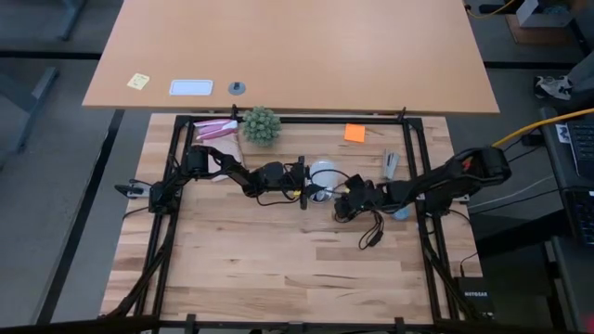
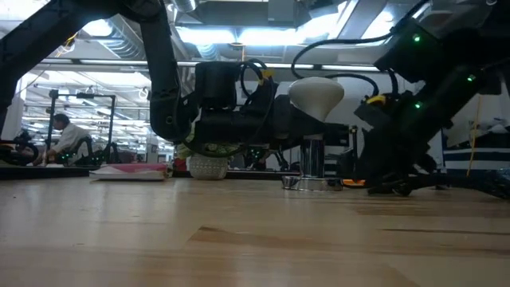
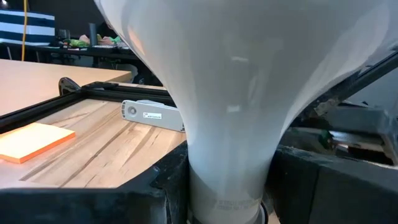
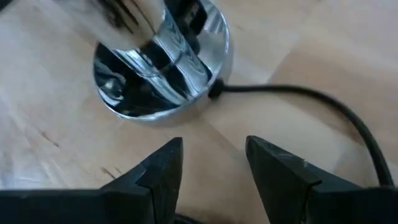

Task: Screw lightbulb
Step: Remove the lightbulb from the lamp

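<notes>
The white frosted lightbulb (image 1: pixel 324 173) (image 2: pixel 316 94) stands upright, dome up, over the chrome stem (image 2: pixel 313 159) of the silvery socket disc (image 4: pixel 161 68). The disc rests flat on the wooden table, and its black cord (image 4: pixel 311 99) trails off from it. My left gripper (image 1: pixel 311 181) reaches in level from the left and is shut on the bulb (image 3: pixel 236 93). My right gripper (image 4: pixel 214 162) (image 1: pixel 346 206) hangs open just right of the socket, tilted down at the table with nothing between its fingers. My left gripper pinches the bulb's narrow neck (image 3: pixel 224 183), just above the screw base, between its two fingers (image 3: pixel 165 186). The fingers come in level from the table's left. The bulb stands upright with its dome above the fingers. How its base meets the socket is hidden.
A small green plant (image 1: pixel 261 124), a pink packet (image 1: pixel 215 129), an orange sticky pad (image 1: pixel 355 133) and a grey-white tool (image 1: pixel 392 164) lie along the far side. A light-blue object (image 1: pixel 401 212) sits under the right arm. A black frame (image 1: pixel 413 148) borders the table. Bare wood spreads toward the near edge.
</notes>
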Robot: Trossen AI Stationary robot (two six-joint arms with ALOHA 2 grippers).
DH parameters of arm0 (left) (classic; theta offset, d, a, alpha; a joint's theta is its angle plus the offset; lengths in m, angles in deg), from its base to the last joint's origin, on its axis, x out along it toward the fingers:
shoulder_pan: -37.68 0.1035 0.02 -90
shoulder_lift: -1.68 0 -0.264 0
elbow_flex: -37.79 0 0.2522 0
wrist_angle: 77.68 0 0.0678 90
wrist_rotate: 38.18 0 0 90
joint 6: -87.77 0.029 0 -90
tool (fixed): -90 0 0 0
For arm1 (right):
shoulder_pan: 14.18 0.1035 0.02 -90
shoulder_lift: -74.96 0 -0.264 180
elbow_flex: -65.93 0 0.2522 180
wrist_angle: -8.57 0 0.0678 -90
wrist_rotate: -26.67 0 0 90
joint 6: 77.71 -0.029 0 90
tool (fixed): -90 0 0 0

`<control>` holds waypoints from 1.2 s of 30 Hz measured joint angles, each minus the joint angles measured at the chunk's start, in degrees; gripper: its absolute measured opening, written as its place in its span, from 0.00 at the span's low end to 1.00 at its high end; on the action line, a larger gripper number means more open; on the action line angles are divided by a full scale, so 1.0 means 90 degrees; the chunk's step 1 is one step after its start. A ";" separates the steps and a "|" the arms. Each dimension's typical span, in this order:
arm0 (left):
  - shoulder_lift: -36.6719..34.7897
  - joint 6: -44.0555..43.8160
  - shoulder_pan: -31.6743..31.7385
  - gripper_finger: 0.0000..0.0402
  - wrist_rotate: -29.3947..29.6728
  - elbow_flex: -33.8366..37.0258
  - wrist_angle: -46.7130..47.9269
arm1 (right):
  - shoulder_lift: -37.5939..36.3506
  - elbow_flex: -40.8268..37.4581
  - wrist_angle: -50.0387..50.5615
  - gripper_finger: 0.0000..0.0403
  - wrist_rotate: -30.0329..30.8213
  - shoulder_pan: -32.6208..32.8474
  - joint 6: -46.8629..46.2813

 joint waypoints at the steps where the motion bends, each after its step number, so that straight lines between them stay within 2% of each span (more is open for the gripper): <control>1: 0.0000 0.0000 0.0000 0.39 0.0000 -0.0001 -0.0005 | 0.0061 -0.0002 0.0000 0.47 0.0130 0.0060 -0.0074; 4: 0.0000 0.0000 -0.0004 0.40 0.0002 -0.0001 -0.0012 | 0.0256 0.0001 -0.0042 0.47 0.0586 0.0127 -0.0201; 18: 0.0000 0.0222 -0.0058 0.40 0.0029 -0.0001 -0.0015 | 0.1126 0.0015 -0.0835 0.47 0.1895 0.0119 -0.0474; 31: -0.0002 0.0151 -0.0136 0.40 0.0056 -0.0001 -0.0012 | 0.1403 -0.0002 -0.1111 0.47 0.2482 0.0098 -0.0481; 36: -0.0001 0.0147 -0.0138 0.40 0.0049 -0.0001 -0.0010 | 0.1402 -0.0004 -0.1121 0.47 0.2483 -0.0241 -0.0481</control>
